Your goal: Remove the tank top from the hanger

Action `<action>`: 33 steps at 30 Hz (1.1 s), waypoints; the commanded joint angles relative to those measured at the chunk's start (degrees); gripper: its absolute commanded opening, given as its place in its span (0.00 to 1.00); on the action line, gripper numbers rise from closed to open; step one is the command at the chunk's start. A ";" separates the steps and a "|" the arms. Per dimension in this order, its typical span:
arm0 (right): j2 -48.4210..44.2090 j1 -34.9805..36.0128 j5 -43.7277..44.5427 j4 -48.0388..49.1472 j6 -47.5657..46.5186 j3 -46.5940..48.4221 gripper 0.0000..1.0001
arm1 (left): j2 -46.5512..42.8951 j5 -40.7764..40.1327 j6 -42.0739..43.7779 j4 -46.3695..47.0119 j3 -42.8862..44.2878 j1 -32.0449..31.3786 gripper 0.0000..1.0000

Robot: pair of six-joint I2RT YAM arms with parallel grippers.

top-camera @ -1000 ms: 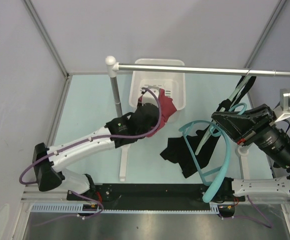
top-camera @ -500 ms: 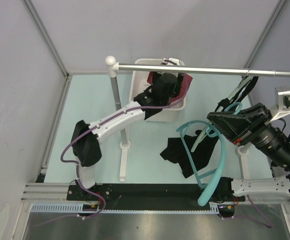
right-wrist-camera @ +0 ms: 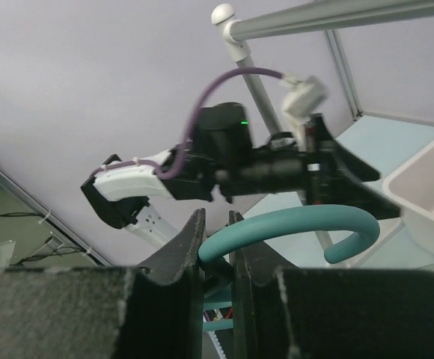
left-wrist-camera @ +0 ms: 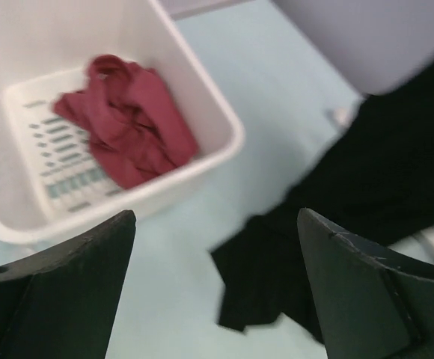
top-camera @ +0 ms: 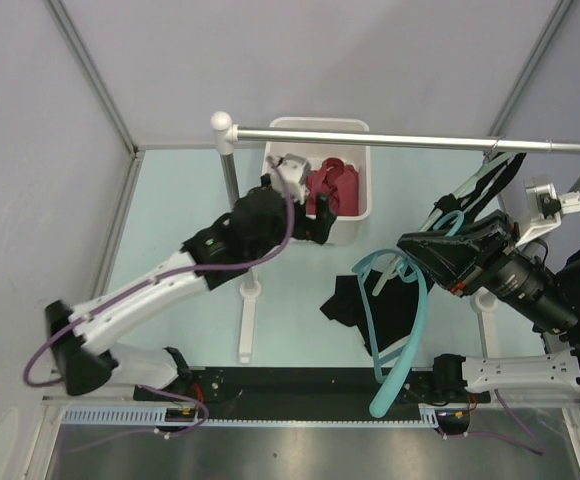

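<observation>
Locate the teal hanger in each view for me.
Top external: lower right of centre, teal hanger clamped in the right gripper.
Left wrist: not in view.
Right wrist: centre, the hanger arching rightward.
Shared landmark: white basket, in all three.

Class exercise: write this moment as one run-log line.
left gripper: open, empty, near basket | red garment: in basket | right gripper: shut on teal hanger | black garment: below hanger, attachment unclear

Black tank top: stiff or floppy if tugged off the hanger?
Likely floppy: the black tank top sags in folds under the teal hanger. Probably light, so a tug may swing the hanger in the right gripper.
</observation>
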 commanded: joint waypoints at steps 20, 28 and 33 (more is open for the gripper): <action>17.68 -0.01 6.86 -7.91 -11.60 7.15 0.00 | -35.61 40.06 -20.02 -19.64 8.21 -0.45 0.95; 25.15 -0.19 13.20 -10.46 -14.86 9.70 0.00 | -36.85 42.71 -15.72 -22.45 5.75 -0.45 0.95; 27.53 -0.54 16.18 -12.12 -14.43 12.07 0.00 | -34.57 44.03 -14.23 -23.68 2.06 -0.54 0.89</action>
